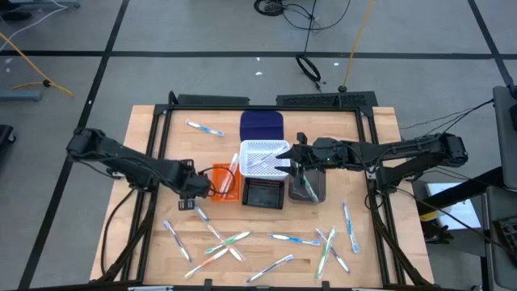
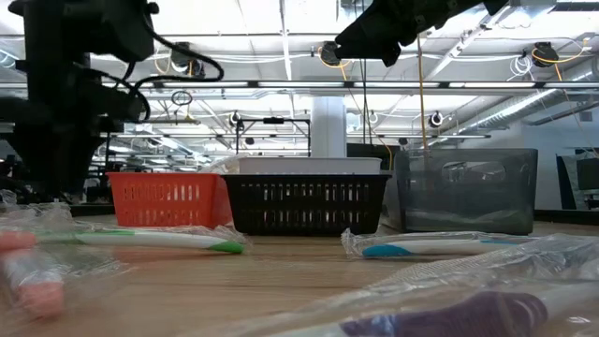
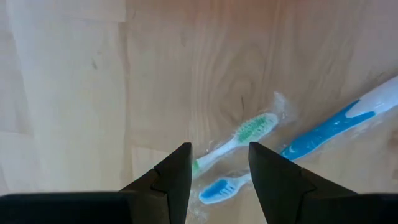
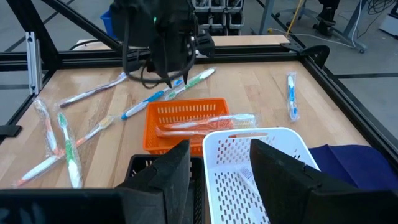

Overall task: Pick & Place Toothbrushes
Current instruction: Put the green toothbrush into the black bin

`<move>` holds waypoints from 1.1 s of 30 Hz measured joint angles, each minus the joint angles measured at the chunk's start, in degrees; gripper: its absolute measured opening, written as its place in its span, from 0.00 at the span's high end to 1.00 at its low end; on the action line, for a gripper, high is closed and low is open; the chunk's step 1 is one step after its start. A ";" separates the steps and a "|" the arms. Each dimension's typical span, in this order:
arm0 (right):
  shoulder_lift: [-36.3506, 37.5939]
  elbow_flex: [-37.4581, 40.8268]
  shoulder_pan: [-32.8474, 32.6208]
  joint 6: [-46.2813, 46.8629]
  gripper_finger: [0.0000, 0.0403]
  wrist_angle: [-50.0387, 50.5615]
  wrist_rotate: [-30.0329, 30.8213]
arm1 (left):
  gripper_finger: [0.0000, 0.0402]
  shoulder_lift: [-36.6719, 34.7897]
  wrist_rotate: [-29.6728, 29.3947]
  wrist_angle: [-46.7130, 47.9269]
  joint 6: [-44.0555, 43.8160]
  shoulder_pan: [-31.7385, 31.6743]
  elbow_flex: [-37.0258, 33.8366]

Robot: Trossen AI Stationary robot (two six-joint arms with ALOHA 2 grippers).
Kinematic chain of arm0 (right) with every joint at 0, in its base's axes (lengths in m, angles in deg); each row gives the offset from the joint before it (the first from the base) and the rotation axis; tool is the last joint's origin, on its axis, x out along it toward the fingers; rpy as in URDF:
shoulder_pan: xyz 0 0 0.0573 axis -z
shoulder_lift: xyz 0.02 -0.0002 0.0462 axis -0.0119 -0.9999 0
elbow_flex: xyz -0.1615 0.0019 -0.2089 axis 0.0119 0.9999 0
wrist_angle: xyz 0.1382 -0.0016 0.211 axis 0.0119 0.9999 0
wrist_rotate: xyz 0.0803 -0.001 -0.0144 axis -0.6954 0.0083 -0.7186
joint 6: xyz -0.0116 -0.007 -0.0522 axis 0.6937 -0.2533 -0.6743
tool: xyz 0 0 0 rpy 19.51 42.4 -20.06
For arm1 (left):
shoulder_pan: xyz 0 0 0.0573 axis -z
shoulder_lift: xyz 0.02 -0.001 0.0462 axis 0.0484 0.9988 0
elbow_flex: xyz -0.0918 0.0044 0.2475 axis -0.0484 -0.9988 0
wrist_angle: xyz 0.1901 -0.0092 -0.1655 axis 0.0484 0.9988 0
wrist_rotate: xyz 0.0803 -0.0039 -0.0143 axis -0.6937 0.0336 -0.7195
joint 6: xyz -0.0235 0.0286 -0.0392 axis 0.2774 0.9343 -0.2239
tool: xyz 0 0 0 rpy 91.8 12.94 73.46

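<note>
Several wrapped toothbrushes point(image 1: 279, 238) lie flat on the near part of the wooden table, and one point(image 1: 205, 128) lies at the far left. My left gripper point(image 1: 194, 192) stands open next to the orange bin point(image 1: 222, 183), pointing down. In its wrist view the open fingers point(image 3: 219, 169) hang over a green-headed toothbrush point(image 3: 239, 138) and a blue one point(image 3: 323, 127). My right gripper point(image 1: 292, 153) is held open above the white bin point(image 4: 261, 163), with nothing between its fingers. Toothbrushes point(image 4: 205, 124) lie in the orange bin point(image 4: 185, 115).
A black bin point(image 1: 262, 194), a grey bin point(image 1: 308, 187) with a toothbrush in it and a dark blue cloth are around the white one at the table's middle. A black frame point(image 1: 170, 105) runs along the table's edges. Bare wood lies at the far right.
</note>
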 joint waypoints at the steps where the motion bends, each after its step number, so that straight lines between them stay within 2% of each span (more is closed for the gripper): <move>1: 0.00 0.00 -0.01 -0.03 0.61 0.01 0.00 | 0.61 0.68 0.00 0.01 0.02 0.14 0.01; 13: 0.00 0.00 0.01 -0.07 0.60 0.00 0.00 | 0.61 6.67 0.51 0.00 0.10 2.74 0.01; 24: 0.00 0.00 -0.01 -0.07 0.61 0.02 0.00 | 0.63 8.17 1.55 -0.76 0.64 3.42 0.01; 27: 0.00 0.00 0.00 -0.08 0.61 0.02 0.00 | 0.72 8.17 1.57 -0.82 0.65 3.42 0.01; 31: 0.00 0.00 -0.01 -0.07 0.61 0.00 0.00 | 0.93 8.17 1.78 -0.96 0.67 3.42 0.01; 33: 0.00 0.00 -0.01 -0.07 0.61 0.02 0.00 | 0.97 8.17 2.18 -0.96 0.71 3.40 0.01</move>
